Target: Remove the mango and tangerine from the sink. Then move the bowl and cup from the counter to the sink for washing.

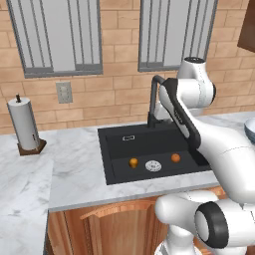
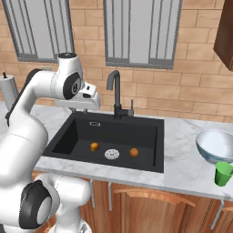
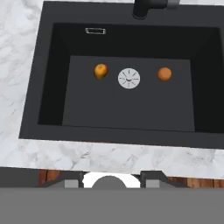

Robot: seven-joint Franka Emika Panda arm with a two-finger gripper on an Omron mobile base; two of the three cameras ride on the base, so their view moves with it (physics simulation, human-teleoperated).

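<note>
Nearest the lens in the left base view, the white Franka arm with dark joints rises from the lower right of the frame, bends upward and ends with its wrist high at right centre, above the right part of the basin. In the right base view the same arm climbs from the lower left and its hand sits at upper left centre, over the left rim of the large black rectangular sink [image 2: 150, 157]. In the hand view the two-finger gripper [image 3: 111, 183] shows just its dark tips at the bottom centre, standing apart with a gap between them and nothing held.

Past the tips lies a strip of white marble counter with grey veins [image 3: 109, 157], then the sink's front wall. On the basin floor, upper left of centre in the hand view, rests the small oval yellow-brown mango [image 3: 100, 71], well apart from the gripper. Just beside it to the right is the round silver drain disc [image 3: 129, 78], and right of that the small round bright orange tangerine [image 3: 164, 73].

At the right edge of the right base view, the wide pale bluish-white glossy bowl [image 2: 216, 145] stands on the counter, with the small green cup [image 2: 223, 174] just below it. Farthest back, the black gooseneck tap [image 2: 116, 93] rises behind the sink.
</note>
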